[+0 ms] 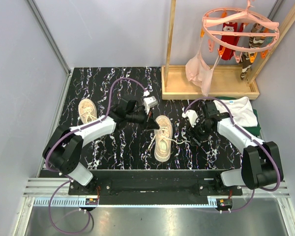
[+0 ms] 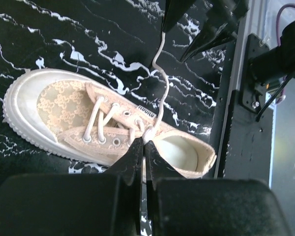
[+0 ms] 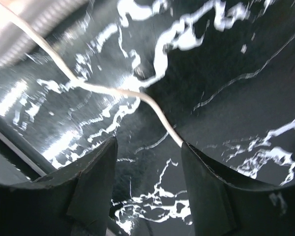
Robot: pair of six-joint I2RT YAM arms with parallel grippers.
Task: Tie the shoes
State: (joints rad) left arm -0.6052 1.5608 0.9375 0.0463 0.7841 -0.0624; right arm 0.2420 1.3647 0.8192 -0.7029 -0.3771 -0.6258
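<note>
Two small beige lace-up sneakers with pale soles are on the black, white-veined marble table [image 1: 113,83]. One [image 1: 87,112] is off to the left by itself. The other [image 1: 163,140] is dead centre between the arms, long axis heel toward the bases and toe away. From up top, its white lace [image 1: 179,141] trails out sideways toward the right jaws, which sit near the shoe. The left jaws hang over its lacing.

Left wrist cam: the left jaws are pinched fully together right at the top of the lacing, and it looks like they've got the white lace clamped there. The free strand [image 2: 162,83] curves away from them to the right arm's fingers [image 2: 206,29].

Right wrist cam: the right jaws stand apart. The strand [image 3: 108,91] lies slantwise across the gap and touches one finger [image 3: 206,182], but nothing is gripped yet. I'd say the right arm is nearer the loose end, so closing on that strand is its job.
</note>
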